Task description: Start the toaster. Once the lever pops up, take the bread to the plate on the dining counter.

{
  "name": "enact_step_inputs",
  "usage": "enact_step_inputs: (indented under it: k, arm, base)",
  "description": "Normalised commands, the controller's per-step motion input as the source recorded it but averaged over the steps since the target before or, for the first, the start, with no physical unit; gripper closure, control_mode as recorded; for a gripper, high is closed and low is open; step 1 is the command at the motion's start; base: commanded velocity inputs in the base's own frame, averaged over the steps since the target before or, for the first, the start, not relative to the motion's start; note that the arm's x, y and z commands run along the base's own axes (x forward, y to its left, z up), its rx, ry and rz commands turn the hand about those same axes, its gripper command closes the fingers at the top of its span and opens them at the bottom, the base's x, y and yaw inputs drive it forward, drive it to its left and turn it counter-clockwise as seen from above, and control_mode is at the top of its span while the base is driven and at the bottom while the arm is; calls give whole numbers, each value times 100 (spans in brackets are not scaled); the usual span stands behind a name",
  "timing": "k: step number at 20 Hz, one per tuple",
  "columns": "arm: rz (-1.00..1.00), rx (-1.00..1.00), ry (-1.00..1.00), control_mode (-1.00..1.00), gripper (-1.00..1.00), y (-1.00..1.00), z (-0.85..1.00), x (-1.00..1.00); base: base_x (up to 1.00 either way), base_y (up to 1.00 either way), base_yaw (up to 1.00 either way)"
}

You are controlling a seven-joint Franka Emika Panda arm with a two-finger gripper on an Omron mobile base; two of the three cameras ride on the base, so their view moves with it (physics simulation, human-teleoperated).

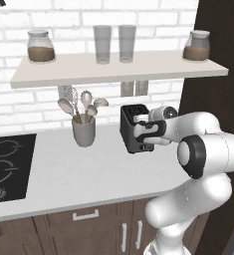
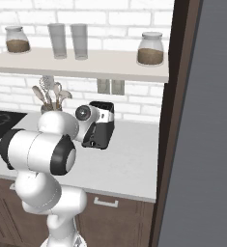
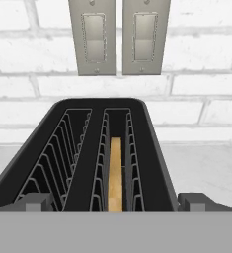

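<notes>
The two-finger gripper (image 3: 115, 201) is hovering with its jaws spread wide and empty, one dark fingertip in front of the left slot and the other by the right edge of the small black boxy toaster (image 3: 95, 153). The tan bread slice (image 3: 115, 174) is sitting upright deep in the right-hand slot. The toaster is standing on the white worktop (image 1: 88, 169) against the white brick wall (image 3: 196, 94), below two grey wall switches (image 3: 119, 37).

Black toaster (image 3: 102, 148), dark wire ribs lining both slots, and a golden-tan strip of bread (image 3: 115, 175) glowing in the right-hand one. Behind it, white brick wall (image 1: 19, 107) with pale grey mortar lines and two grey switch plates (image 3: 118, 37). The worktop (image 1: 88, 174) is a faintly speckled off-white over dark brown cabinet fronts (image 1: 103, 226) with silver handles. Black cooktop (image 1: 6, 167), thin white ring markings. Cream shelf (image 1: 113, 67), clear jars (image 1: 41, 46) filled brown, grey utensil pot (image 1: 83, 132).
</notes>
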Motion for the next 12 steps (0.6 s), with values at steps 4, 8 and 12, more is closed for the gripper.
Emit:
enact_step_inputs:
  k: [4,8,12]
  arm:
    - [0,0,0,-100,-100,0,0,0]
    - [0,0,0,-100,-100,0,0,0]
    - [0,0,0,-100,-100,0,0,0]
  base:
    - [0,0,0]
    - [0,0,0]
    - [0,0,0]
